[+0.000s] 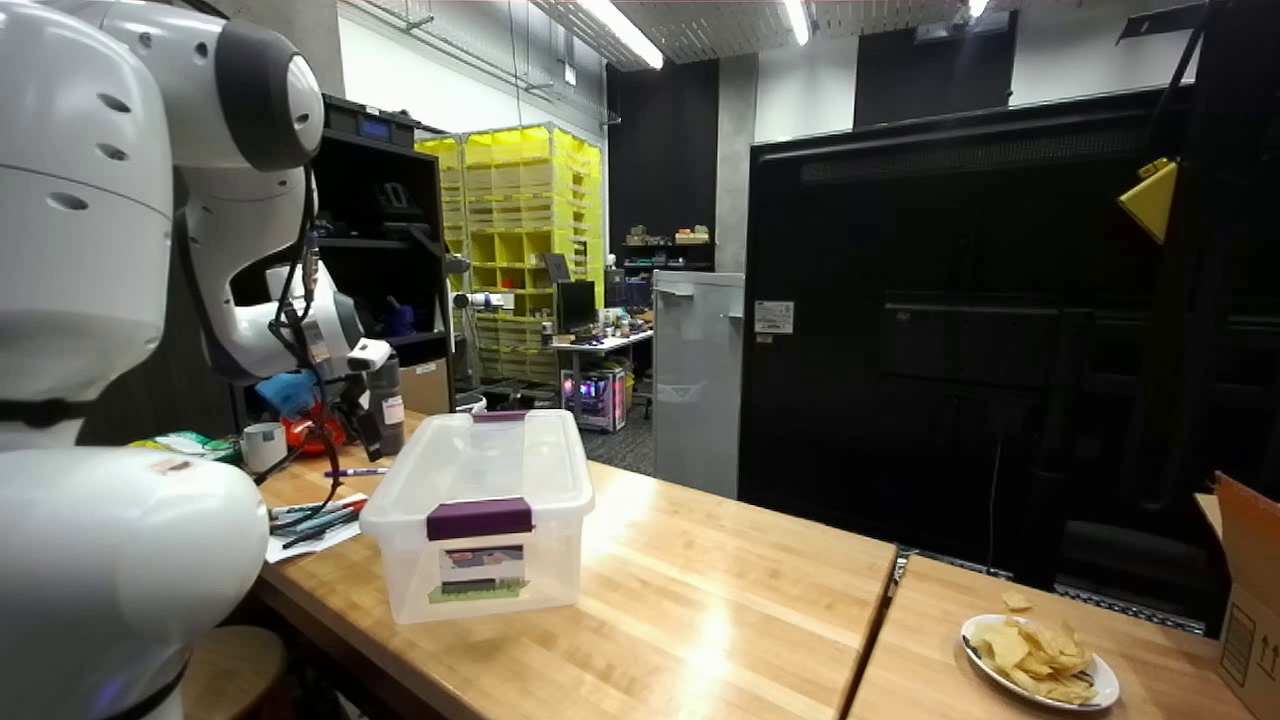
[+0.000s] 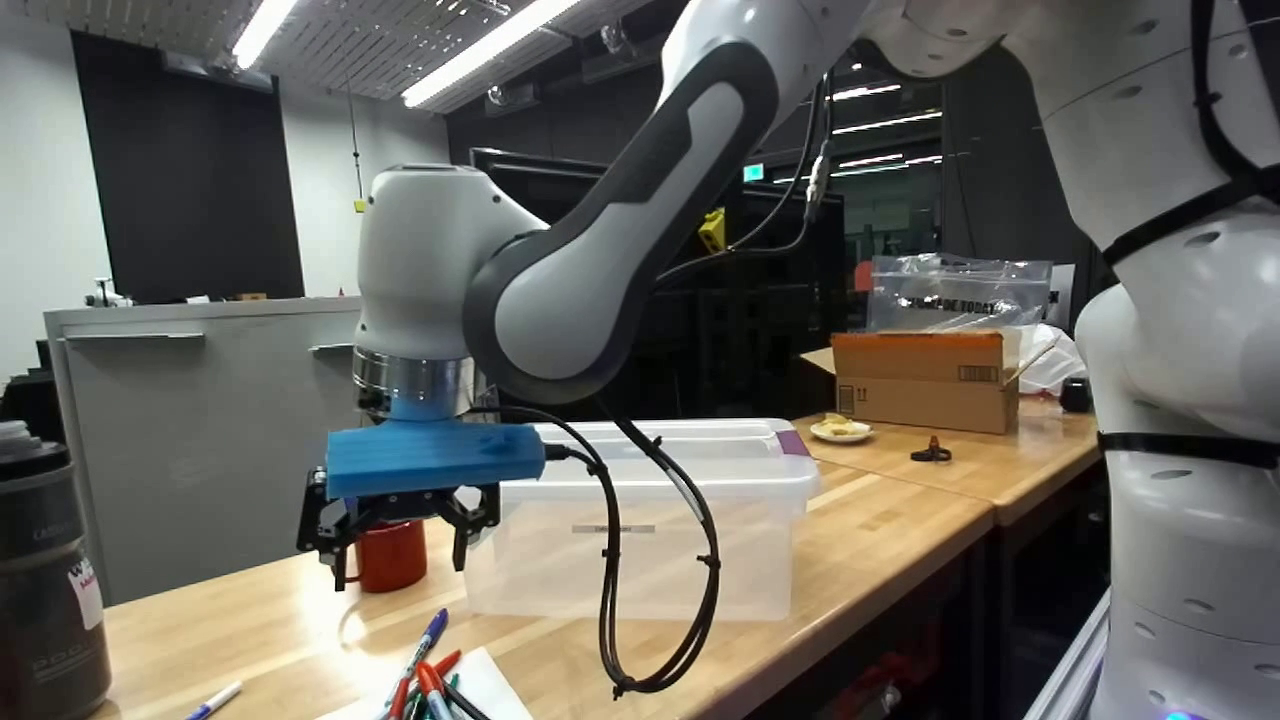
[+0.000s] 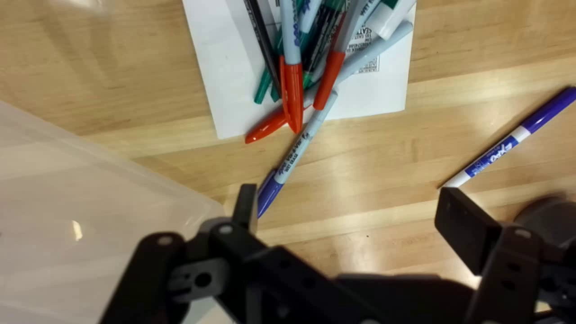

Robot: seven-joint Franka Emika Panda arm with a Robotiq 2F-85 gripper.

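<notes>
We've got the end effector point(image 3: 351, 218) spread wide above the worktop point(image 3: 382, 171), near the clear bin point(image 2: 750, 560), a blue-capped pen point(image 3: 294, 155) lying below!

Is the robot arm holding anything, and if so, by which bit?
Nothing is held: the end effector is open above the table, its fingers wide apart with nothing gripped.

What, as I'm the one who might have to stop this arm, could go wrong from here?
The open gripper hangs close beside the clear storage bin; a sideways move might bump it.
The end of the purple-capped wet-erase marker lies among the jumbled markers, so lifting it could drag or roll others.
A cable loop droops in front of the bin in an exterior view and might snag on something.
</notes>
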